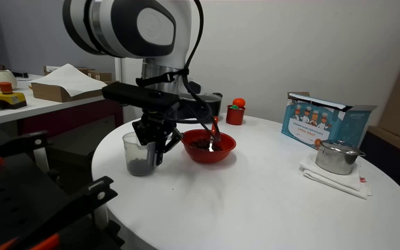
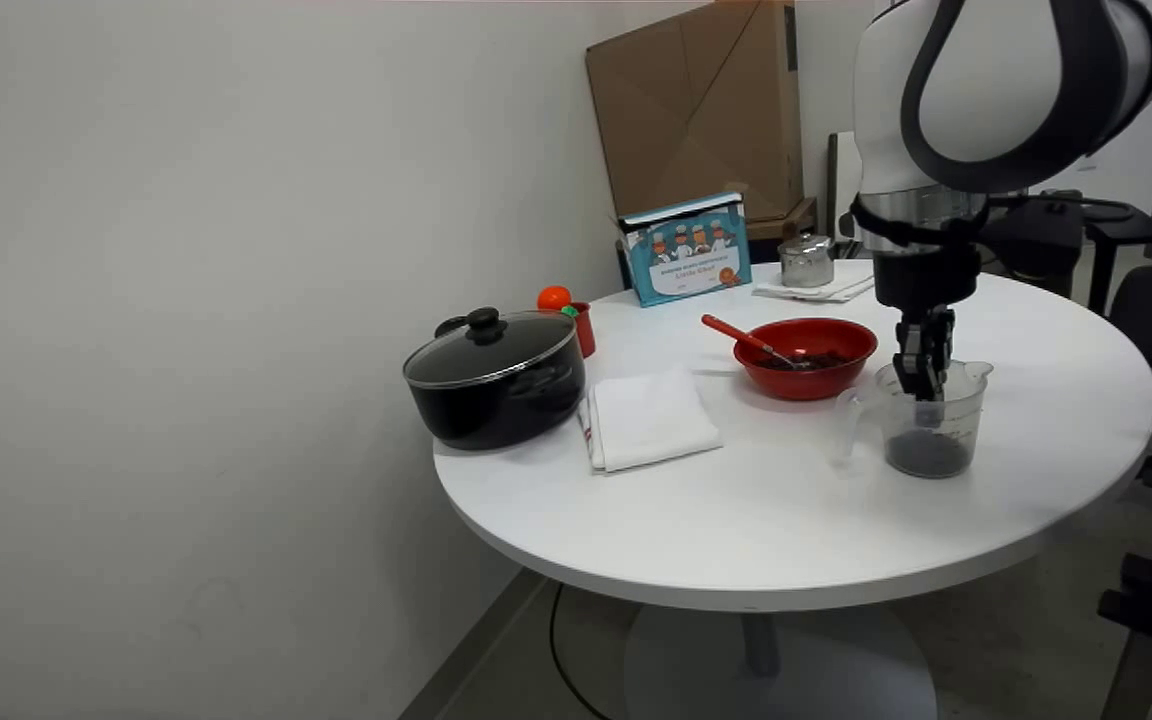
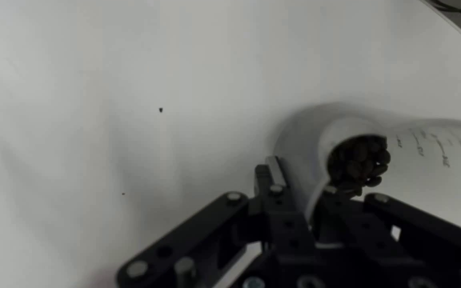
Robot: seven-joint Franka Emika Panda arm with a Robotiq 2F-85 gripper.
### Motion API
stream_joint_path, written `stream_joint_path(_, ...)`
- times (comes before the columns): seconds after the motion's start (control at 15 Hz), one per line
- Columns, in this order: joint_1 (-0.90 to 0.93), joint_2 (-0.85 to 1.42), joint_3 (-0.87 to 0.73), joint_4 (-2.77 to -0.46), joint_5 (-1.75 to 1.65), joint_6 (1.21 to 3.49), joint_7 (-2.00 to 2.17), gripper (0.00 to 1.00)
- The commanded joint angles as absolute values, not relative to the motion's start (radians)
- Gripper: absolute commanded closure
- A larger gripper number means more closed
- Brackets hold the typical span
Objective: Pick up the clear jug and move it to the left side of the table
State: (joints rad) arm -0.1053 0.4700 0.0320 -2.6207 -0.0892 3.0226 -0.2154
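The clear jug [image 1: 130,147] stands upright near the edge of the white round table [image 1: 255,208], beside the red bowl. In an exterior view its spout and handle show [image 2: 961,425]. Dark beans cover its bottom in the wrist view [image 3: 300,128]. My gripper points down at the jug's rim [image 1: 153,160], also seen in an exterior view [image 2: 926,388]. In the wrist view the gripper [image 3: 303,180] has one finger outside the jug and one inside, closed on its wall. The inner fingertip is hidden against the beans. The jug's base touches the table.
A red bowl [image 1: 208,156] with dark contents and a red-handled spoon is close beside the jug. A black lidded pot [image 2: 501,405], white cloth [image 2: 651,425], red cup [image 1: 234,115], blue box [image 1: 313,123] and silver pot [image 1: 335,159] on a folded towel stand farther off.
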Motion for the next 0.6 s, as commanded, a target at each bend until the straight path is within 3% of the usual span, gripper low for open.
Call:
stream_joint_path(0.0,-0.172,0.471,0.088,-2.624,-0.07,3.037,-0.224,0.54)
stream_joint_path(0.4,-0.419,0.258,0.316,-2.69,0.053,2.845,-0.301,0.11)
stream_joint_path(0.53,-0.433,0.137,0.314,-2.697,0.153,2.706,-0.338,0.01)
